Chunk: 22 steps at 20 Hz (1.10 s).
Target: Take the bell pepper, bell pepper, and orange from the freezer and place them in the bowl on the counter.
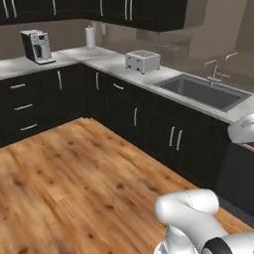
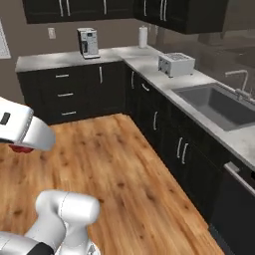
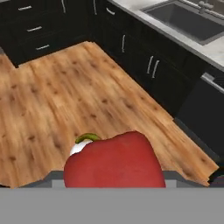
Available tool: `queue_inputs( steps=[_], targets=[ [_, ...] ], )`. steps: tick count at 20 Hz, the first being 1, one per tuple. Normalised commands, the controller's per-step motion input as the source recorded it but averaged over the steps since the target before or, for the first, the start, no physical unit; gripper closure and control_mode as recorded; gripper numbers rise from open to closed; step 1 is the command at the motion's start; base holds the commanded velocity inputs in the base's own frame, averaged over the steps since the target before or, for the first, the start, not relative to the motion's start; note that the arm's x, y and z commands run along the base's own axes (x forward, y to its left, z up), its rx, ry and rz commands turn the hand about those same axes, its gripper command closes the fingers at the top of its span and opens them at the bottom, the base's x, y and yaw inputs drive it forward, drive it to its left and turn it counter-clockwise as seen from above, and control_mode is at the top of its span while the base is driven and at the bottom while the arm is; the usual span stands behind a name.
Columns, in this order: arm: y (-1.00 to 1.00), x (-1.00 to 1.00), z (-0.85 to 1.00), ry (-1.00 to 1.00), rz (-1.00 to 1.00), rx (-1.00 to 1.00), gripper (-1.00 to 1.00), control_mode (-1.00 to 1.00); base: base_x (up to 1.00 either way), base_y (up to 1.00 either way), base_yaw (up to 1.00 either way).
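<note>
A glossy red, lumpy bell pepper (image 3: 114, 161) sits close at the bottom of the hand view, its smooth skin bulging in rounded lobes, with a short curved green stem (image 3: 86, 138) on a pale base at its upper left, so the pepper's stem end points up and left in that view. The tool is closed on this pepper and carries it above the warm knotty wooden plank floor (image 3: 65, 100). In the right base view a sliver of red (image 2: 21, 148) peeks out beneath the white hand. Beyond stand dark cabinets with slim metal handles, topped by a pale marbled stone tabletop (image 1: 109, 62). On it rest a boxy silver toaster (image 1: 142, 61), a coffee machine (image 1: 37, 46), a white paper-towel roll (image 1: 90, 36) and a sunken grey steel sink (image 1: 206, 92) with a bent tap.
</note>
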Motion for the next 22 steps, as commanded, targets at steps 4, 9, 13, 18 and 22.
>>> queue_inputs(
  steps=[4, 9, 13, 18, 22],
  targets=[
    [0.0, 0.0, 0.0, 0.0, 0.0, 0.0, 1.0, 1.0, 0.25, 0.0, -0.79],
    [0.0, 0.0, 0.0, 0.0, 0.0, 0.0, 1.0, 1.0, 0.26, 0.0, -0.79],
    [0.0, 0.0, 0.0, 0.0, 0.0, 0.0, 1.0, 1.0, 0.27, 0.0, -0.78],
    [0.0, 0.0, 0.0, 0.0, 0.0, 0.0, 1.0, 1.0, 0.33, 0.0, -0.76],
    [0.0, 0.0, 0.0, 0.0, 0.0, 0.0, 1.0, 1.0, 0.57, 0.02, -0.65]
  ],
)
